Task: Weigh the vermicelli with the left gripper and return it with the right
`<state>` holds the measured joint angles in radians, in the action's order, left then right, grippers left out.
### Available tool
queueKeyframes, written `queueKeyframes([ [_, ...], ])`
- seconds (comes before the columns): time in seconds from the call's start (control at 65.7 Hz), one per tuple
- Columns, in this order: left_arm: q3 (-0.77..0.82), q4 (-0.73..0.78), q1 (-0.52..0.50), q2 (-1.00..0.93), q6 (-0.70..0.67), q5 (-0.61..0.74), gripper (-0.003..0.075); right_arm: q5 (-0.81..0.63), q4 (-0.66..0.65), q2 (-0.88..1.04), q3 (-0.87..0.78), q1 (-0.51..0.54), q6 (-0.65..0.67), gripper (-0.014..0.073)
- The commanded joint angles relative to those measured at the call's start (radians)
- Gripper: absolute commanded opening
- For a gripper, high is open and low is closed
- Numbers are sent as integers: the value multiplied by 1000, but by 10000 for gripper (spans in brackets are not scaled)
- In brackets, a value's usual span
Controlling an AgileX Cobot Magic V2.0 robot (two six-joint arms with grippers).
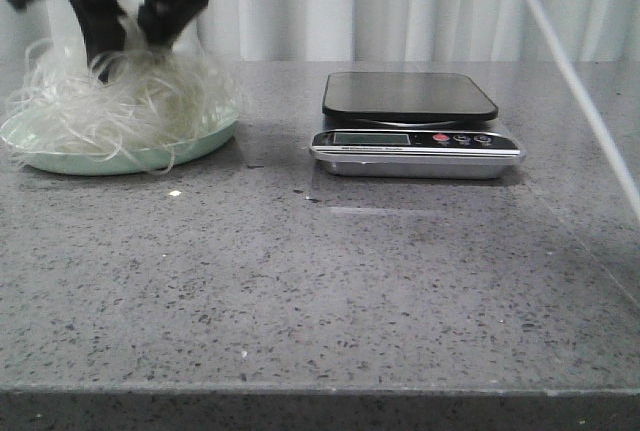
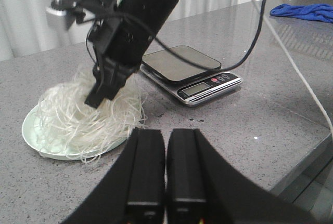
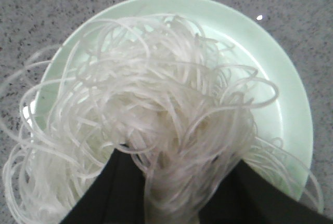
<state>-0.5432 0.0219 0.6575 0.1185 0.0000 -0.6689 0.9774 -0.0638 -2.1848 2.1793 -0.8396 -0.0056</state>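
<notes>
The vermicelli (image 1: 110, 101) is a fluffy whitish tangle lying on the pale green plate (image 1: 130, 158) at the far left of the table. My right gripper (image 1: 130, 46) reaches down into the top of the tangle. In the right wrist view a bunch of strands (image 3: 156, 104) is pinched between its black fingers (image 3: 119, 193) just above the plate (image 3: 281, 78). My left gripper (image 2: 165, 133) is shut and empty, held back from the plate (image 2: 31, 130) over bare table. The left wrist view shows the right arm's gripper (image 2: 99, 91) in the vermicelli (image 2: 78, 115).
A digital kitchen scale (image 1: 410, 96) with a black platform stands to the right of the plate, nothing on it; it also shows in the left wrist view (image 2: 179, 63). A white cable (image 1: 570, 81) slants across the right side. A blue cloth (image 2: 304, 12) lies farther off.
</notes>
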Motion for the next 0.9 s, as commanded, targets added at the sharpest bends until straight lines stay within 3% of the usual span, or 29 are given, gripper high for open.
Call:
queueKeyframes([
  [0.0, -25, -8, 2, 13, -8, 85, 130, -41, 10, 60, 35, 7, -9, 386],
  [0.152, -25, -8, 2, 13, -8, 85, 130, -39, 9, 63, 41, 7, -9, 616],
  [0.472, -25, -8, 2, 13, -8, 85, 130, 8, 4, 152, 102, 26, -9, 597],
  [0.669, -25, -8, 2, 13, -8, 85, 130, 96, 10, 243, 89, 111, -9, 597],
  [0.882, -25, -8, 2, 13, -8, 85, 130, 93, 10, 383, -22, 205, -9, 597],
])
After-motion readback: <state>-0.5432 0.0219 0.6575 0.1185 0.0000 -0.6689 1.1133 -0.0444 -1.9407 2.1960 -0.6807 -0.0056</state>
